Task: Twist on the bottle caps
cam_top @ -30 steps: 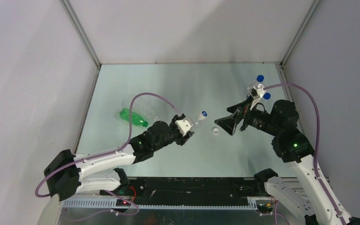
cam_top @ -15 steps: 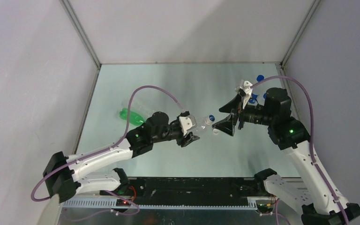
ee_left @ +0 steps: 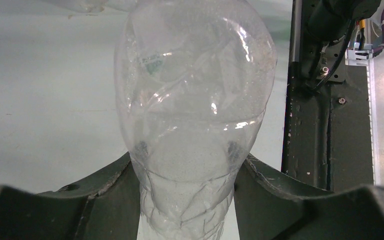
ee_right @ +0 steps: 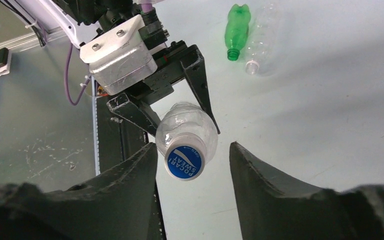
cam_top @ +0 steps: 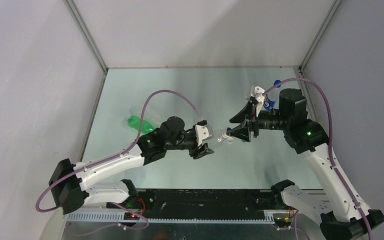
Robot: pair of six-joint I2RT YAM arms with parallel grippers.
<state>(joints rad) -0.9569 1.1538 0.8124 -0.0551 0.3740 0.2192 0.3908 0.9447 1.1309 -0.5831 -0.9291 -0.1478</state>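
**Capped bottle offered to the parted jaws above the middle of the worktop**

*Top external view.* The left gripper [cam_top: 203,140] clamps a clear bottle [cam_top: 215,136] by its body. It holds the bottle level above the middle of the worktop [cam_top: 180,85], neck toward the right edge, so that the blue cap [cam_top: 225,136] meets the right gripper [cam_top: 239,127] head-on. That gripper's jaws stand apart, one on each side of the cap. A green bottle [cam_top: 139,123] lies near the left edge.

*Left wrist view.* Both fingers [ee_left: 105,200] press the clear bottle [ee_left: 195,95] at its narrow lower part. The hold is judged firm enough to keep the bottle from turning while the cap is twisted.

*Right wrist view.* The blue cap [ee_right: 184,162] sits on the bottle mouth between the right gripper's fingers [ee_right: 280,190]. It lies closer to one finger, and a clear gap remains to the other, so this tool is spread and grips nothing. How far the thread is engaged cannot be told. The next move is judged to be closing on the cap and rotating. The green bottle [ee_right: 237,30] and a second clear bottle [ee_right: 262,35] lie side by side, both capped.
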